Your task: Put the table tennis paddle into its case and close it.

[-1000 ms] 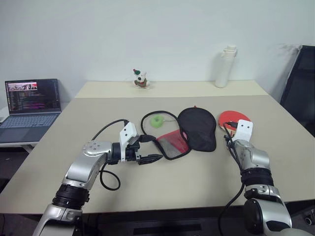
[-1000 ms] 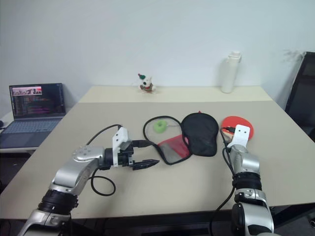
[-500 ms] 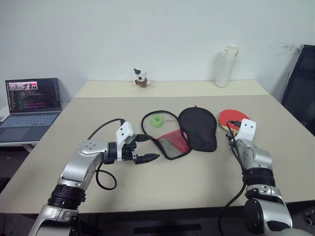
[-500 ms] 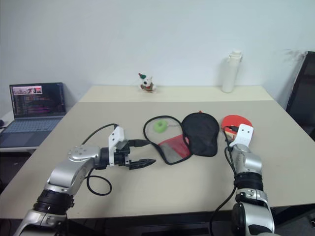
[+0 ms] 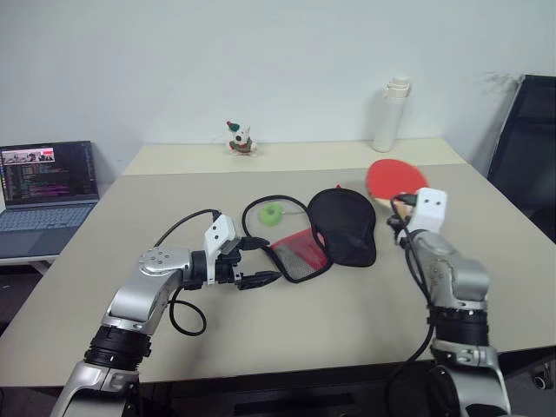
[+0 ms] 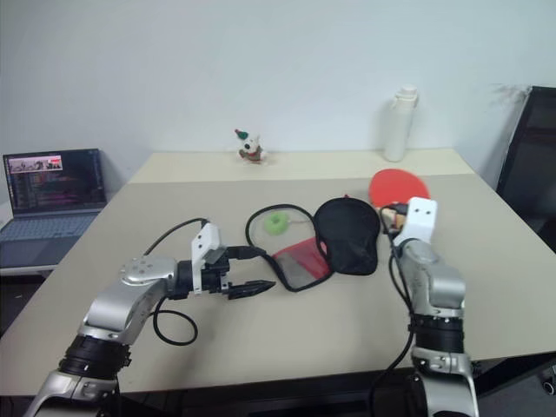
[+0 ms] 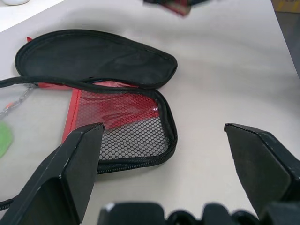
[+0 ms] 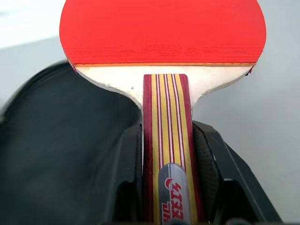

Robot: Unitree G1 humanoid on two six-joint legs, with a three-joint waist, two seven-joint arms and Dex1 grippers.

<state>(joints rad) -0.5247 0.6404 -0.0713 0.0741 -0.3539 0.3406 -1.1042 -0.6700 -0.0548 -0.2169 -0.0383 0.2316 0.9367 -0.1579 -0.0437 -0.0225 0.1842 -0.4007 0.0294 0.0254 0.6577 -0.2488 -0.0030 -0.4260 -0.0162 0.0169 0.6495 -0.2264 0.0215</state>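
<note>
- The right gripper [image 8: 166, 154] has its jaws narrowed onto the striped wooden handle of the table tennis paddle [image 5: 395, 181], which is lifted clear of the table [image 5: 347, 304]; the handle's lower end is cut off in the wrist view.
- From the head views, the red blade sits at about 2 o'clock from the case [image 5: 334, 230], partly hidden behind the gripper's white housing.
- The case lies open at the table's centre, black flap up, red mesh panel toward 7 o'clock.
- The left gripper [image 5: 261, 280] hovers just beside the case's mesh end, at its 8 o'clock, jaws spread wide and holding nothing.
- A green object [image 5: 276, 215] lies at 10 o'clock of the case, too small to identify.
</note>
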